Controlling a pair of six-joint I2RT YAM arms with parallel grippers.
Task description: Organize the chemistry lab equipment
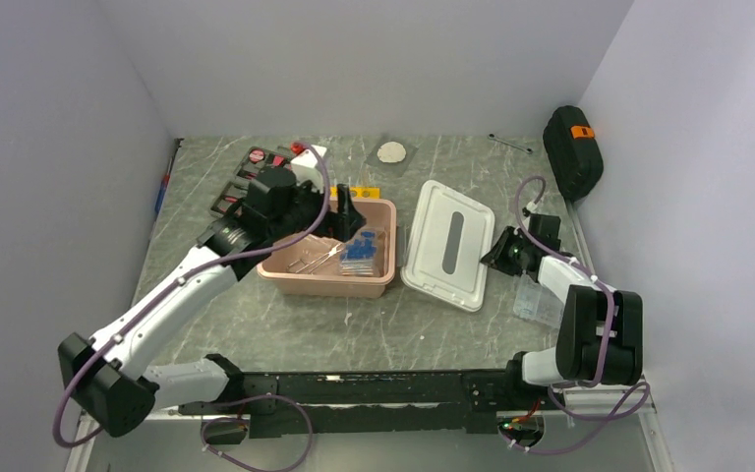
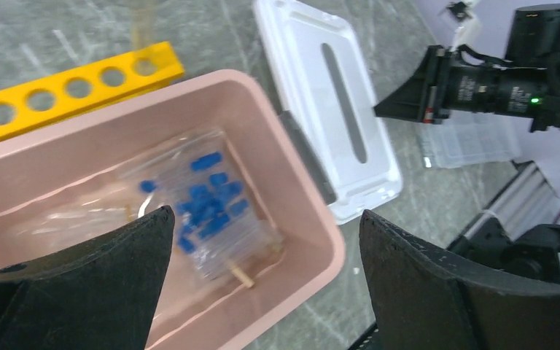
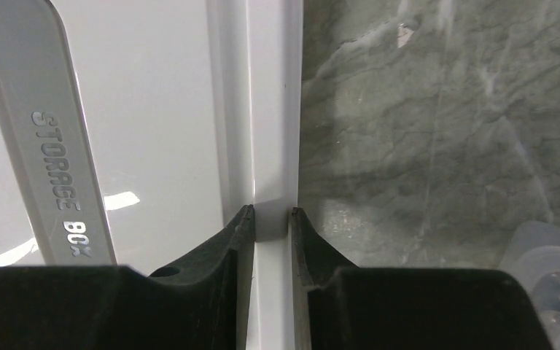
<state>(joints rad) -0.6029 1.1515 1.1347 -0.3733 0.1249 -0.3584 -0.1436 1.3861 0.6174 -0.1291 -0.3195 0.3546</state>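
Left side: my left gripper (image 2: 266, 219) stands wide, holding nothing.
Below it: the pink bin (image 2: 80, 157). The clear bag of blue-capped tubes (image 2: 208, 208) lies inside, between my fingers, and a tan wooden clamp (image 2: 244, 275) pokes out from under it.
Beyond the bin: the yellow test-tube rack (image 2: 65, 87), outside, just beside the bin's far wall.
Right side: my right gripper (image 3: 271, 219) is narrow, pinching the white lid (image 3: 153, 109) by its rim.
Done: tubes and clamp are binned.
Left, I judge: rack in, lid on. The safety glasses I cannot make out.
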